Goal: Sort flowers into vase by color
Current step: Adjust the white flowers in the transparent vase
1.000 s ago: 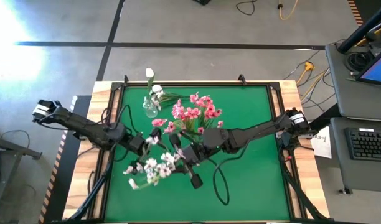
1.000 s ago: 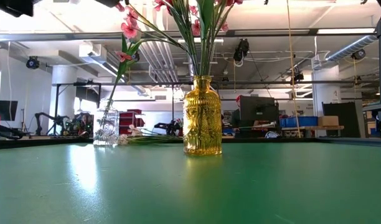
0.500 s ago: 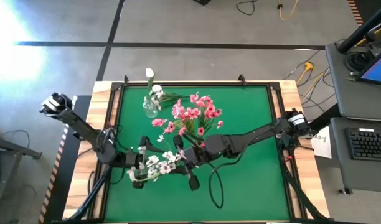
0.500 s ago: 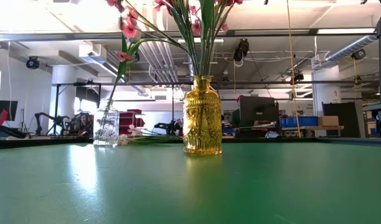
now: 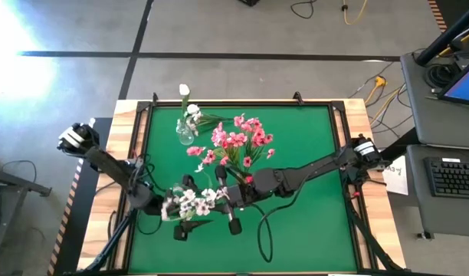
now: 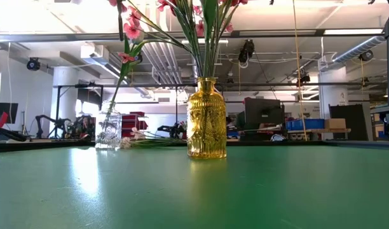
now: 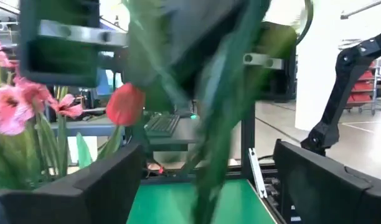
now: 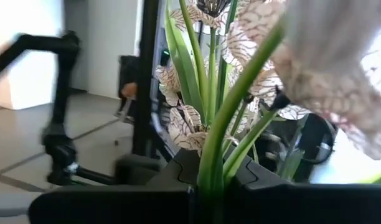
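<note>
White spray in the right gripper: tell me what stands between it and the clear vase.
In the high view, the white spray is at the mat's near left, the clear vase at the far left. A finger of the left gripper and bare mat lie between; the pink bouquet stands to the right.

Left gripper [image 5: 182, 223] swung in beneath the white blossom spray [image 5: 190, 202]. Right gripper [image 5: 228, 205] drifted slightly left with it, away from the yellow vase [image 6: 206, 119].

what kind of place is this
Probably a robotics lab or workshop: exposed ceiling ducts and pipes, workbenches with black monitors behind the green-topped table, and loose cables on the grey concrete floor.
</note>
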You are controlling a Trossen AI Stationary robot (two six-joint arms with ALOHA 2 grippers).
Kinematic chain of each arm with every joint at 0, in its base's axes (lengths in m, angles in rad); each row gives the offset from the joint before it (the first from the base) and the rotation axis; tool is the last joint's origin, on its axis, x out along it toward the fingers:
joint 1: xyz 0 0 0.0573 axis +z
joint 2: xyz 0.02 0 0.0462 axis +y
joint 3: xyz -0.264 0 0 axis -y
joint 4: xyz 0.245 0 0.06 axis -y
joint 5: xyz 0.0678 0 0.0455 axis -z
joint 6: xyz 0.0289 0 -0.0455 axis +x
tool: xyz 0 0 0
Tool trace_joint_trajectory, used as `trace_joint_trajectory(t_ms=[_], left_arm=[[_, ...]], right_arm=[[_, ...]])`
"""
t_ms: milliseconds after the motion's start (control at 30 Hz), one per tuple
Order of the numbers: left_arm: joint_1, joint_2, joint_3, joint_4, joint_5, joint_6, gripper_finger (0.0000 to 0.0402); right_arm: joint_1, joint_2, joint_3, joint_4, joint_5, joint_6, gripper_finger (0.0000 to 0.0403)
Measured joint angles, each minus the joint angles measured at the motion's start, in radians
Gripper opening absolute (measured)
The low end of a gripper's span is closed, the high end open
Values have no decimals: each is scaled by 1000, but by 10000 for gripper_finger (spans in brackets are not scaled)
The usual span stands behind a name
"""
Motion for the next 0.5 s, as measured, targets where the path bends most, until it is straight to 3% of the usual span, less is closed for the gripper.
trace_joint_trajectory(t_ms=[267, 500], left_arm=[[1, 48, 58, -3, -94, 67, 259], [3, 24, 52, -8, -101, 61, 117]], right_arm=[[0, 4, 1, -24, 41, -40, 18], [0, 4, 1, -40, 80, -21, 20]])
